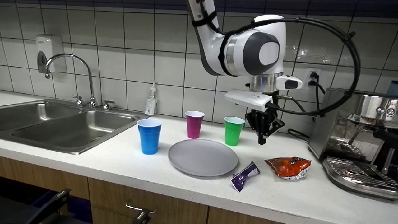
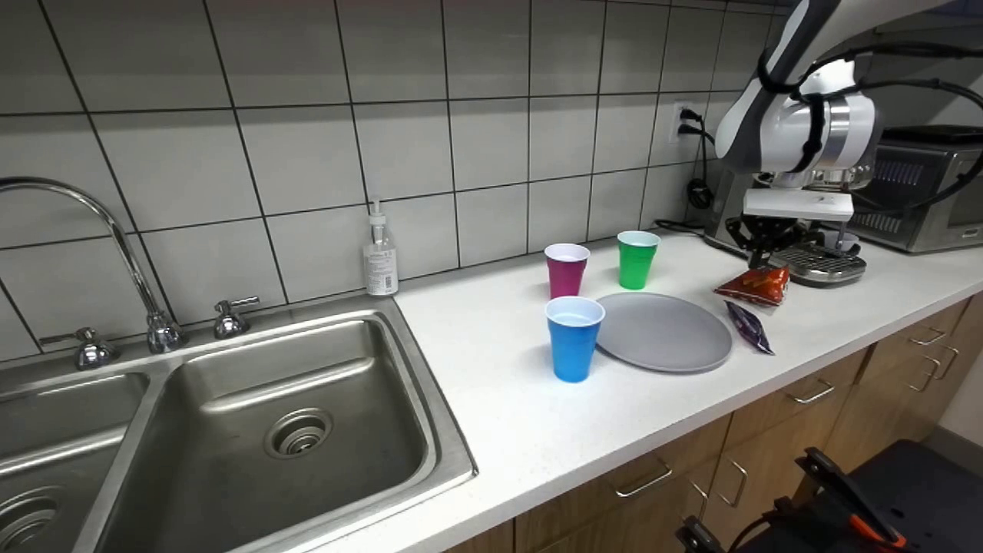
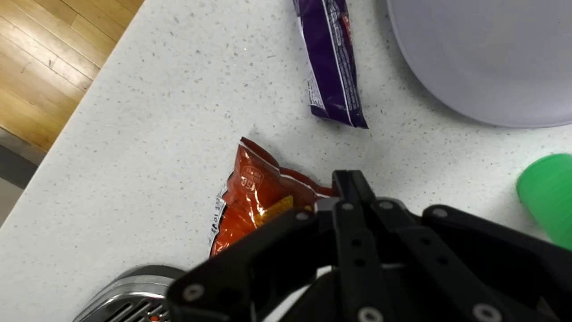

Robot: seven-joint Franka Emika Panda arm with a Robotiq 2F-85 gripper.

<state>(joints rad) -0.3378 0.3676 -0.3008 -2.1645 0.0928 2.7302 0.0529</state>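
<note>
1. The jaws are clenched together, nothing between them, hanging above the worktop (image 1: 136, 165).
2. Nearest, and apart from them, a red snack bag (image 1: 287, 168) lies on the worktop between the coffee machine (image 1: 345, 130) and purple packet (image 1: 245, 175).
3. The bag looks light, soft and slippery, its contents probably brittle; its flat end seam (image 3: 260, 152) seems the best place to pinch.
4. Farther out sit the grey plate (image 1: 202, 157) and green cup (image 1: 233, 132).
</note>
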